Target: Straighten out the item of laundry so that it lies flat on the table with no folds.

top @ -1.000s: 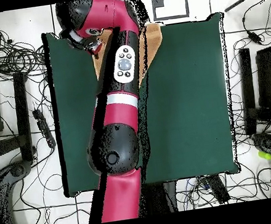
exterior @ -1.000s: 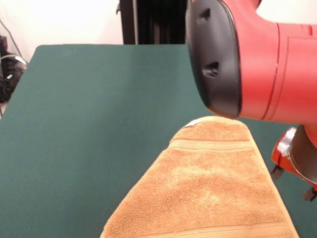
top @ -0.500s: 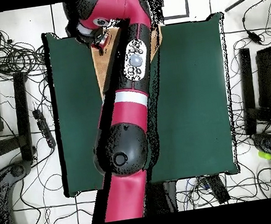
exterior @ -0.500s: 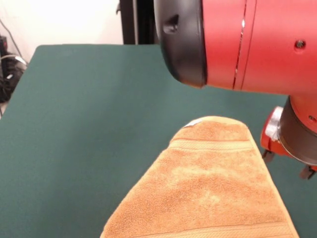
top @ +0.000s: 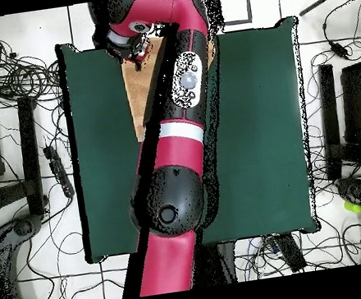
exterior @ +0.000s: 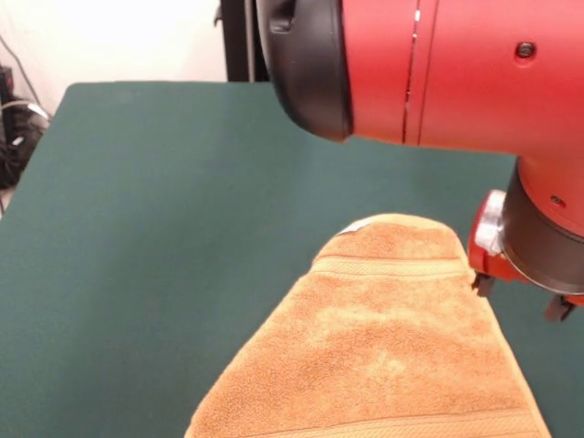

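**Towel lies folded to a point at the table's edge, arm raised beside it**

The orange-tan terry hand towel (exterior: 383,347) lies on the dark green table (exterior: 155,237) near the bottom of the front view, and its lower part runs out of the picture. It is not flat: its sides slant in toward a rounded tip, so it shows as a tapering wedge and not a square. A flat woven stripe band crosses it just below the tip, another shows along the bottom edge, and a small white tag peeks out at the tip's left side.

The red and black arm (exterior: 429,73) fills the upper right of the front view. Its wrist hangs just right of the towel's tip, and the gripper (exterior: 518,297) shows two dark tips there, set apart from each other, high over the table beside the towel's right edge. The left tip does not touch the towel. The jaws look spread and pinch nothing.

In the overhead view the arm (top: 175,148) stretches across the table (top: 255,129) and covers most of the towel (top: 136,96), of which a tan strip shows left of the arm, near the table's upper edge. The gripper (top: 135,53) sits at the strip's top.
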Action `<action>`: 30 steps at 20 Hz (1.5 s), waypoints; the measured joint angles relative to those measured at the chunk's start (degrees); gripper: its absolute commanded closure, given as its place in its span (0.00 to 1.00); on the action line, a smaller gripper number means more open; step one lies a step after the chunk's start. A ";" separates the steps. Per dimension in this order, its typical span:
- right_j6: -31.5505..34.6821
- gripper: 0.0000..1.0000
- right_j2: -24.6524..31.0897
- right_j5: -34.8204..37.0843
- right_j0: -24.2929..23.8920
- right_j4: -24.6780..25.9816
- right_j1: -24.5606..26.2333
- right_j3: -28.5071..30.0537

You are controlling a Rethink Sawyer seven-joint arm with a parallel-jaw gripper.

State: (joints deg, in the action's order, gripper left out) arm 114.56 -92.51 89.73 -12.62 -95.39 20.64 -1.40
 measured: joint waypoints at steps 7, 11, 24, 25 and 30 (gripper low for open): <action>-1.30 0.00 9.09 0.00 0.00 9.91 -0.08 -0.07; -1.30 0.00 15.49 0.15 0.01 18.12 -0.53 -0.02; -1.30 0.00 33.12 3.86 0.77 38.32 -4.40 0.31; -1.30 0.00 34.64 3.86 1.08 39.87 -4.65 0.48; -1.30 0.00 42.85 3.31 2.97 48.70 -6.13 1.88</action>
State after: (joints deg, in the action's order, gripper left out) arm 113.26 -49.66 93.04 -9.65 -46.69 14.51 0.47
